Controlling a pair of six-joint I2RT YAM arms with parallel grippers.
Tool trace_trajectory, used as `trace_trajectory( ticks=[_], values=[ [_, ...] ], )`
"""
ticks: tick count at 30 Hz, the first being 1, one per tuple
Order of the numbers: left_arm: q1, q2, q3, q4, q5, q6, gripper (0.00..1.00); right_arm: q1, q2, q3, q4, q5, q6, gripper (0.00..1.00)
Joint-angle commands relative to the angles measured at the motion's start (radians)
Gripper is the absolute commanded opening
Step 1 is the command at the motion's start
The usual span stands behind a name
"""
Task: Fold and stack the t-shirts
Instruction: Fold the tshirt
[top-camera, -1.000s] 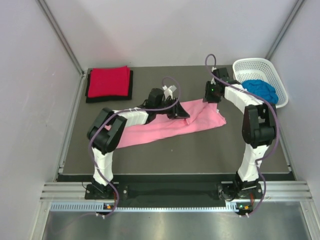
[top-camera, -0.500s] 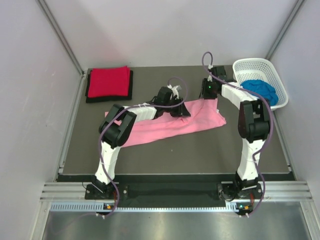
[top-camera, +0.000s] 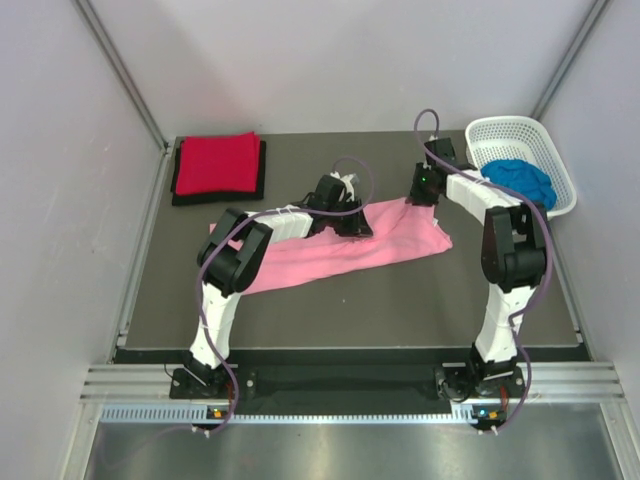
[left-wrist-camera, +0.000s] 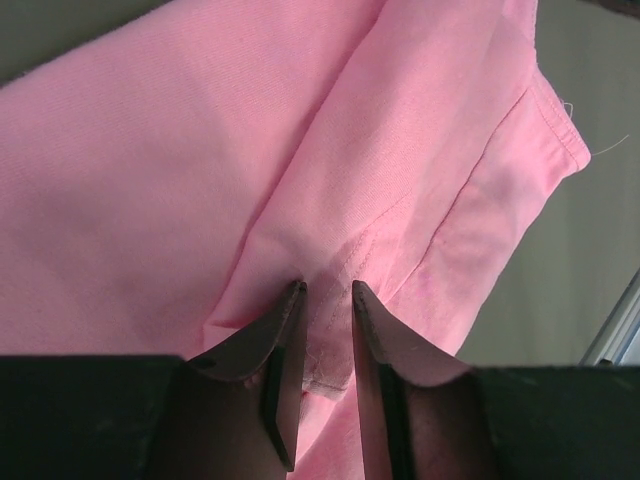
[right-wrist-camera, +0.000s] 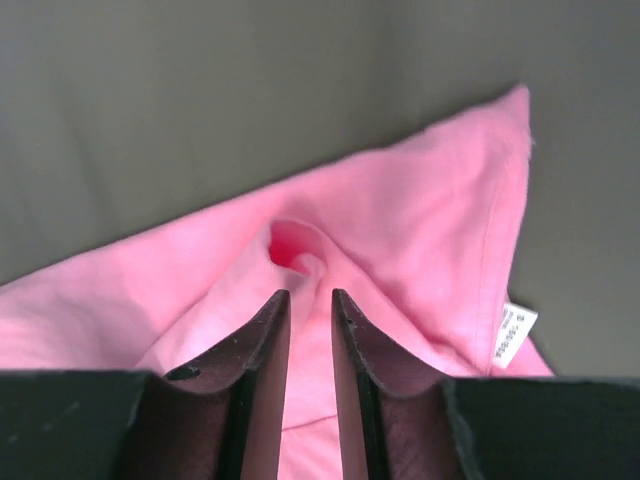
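Far left – red shirt (top-camera: 217, 160) folded on top of black shirt (top-camera: 176, 192), corner of the table. Mid-table: pink shirt (top-camera: 330, 255) lying in a long strip. Left gripper (left-wrist-camera: 327, 288) part open just over a raised ridge of it near a seam. Right gripper (right-wrist-camera: 309, 294) part open above a bunched fold by the far right corner. Best to lift both ends level and together, keeping the cloth taut between – no dragging, to avoid folding in wrinkles. Blue shirt (top-camera: 520, 178) heaped in the basket (top-camera: 510, 127).
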Motion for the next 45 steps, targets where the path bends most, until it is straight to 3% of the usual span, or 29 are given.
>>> trace_trajectory(
  ticks=[1, 10, 33, 38, 45],
  values=[
    [0.005, -0.044, -0.010, -0.012, -0.023, 0.015, 0.30, 0.001, -0.092, -0.050, 0.042, 0.043, 0.112, 0.23],
    [0.011, -0.056, -0.016, -0.035, -0.031, 0.018, 0.30, -0.001, -0.087, -0.095, 0.090, 0.052, 0.228, 0.25],
    [0.012, -0.065, 0.020, -0.139, -0.104, 0.021, 0.30, 0.010, -0.006, -0.058, 0.212, -0.011, 0.216, 0.27],
    [0.014, -0.070, 0.022, -0.145, -0.100, 0.026, 0.30, 0.028, -0.038, -0.001, 0.100, 0.069, 0.210, 0.27],
    [0.015, -0.093, 0.016, -0.153, -0.098, 0.018, 0.30, 0.028, -0.144, -0.122, 0.053, 0.123, 0.330, 0.21]
  ],
)
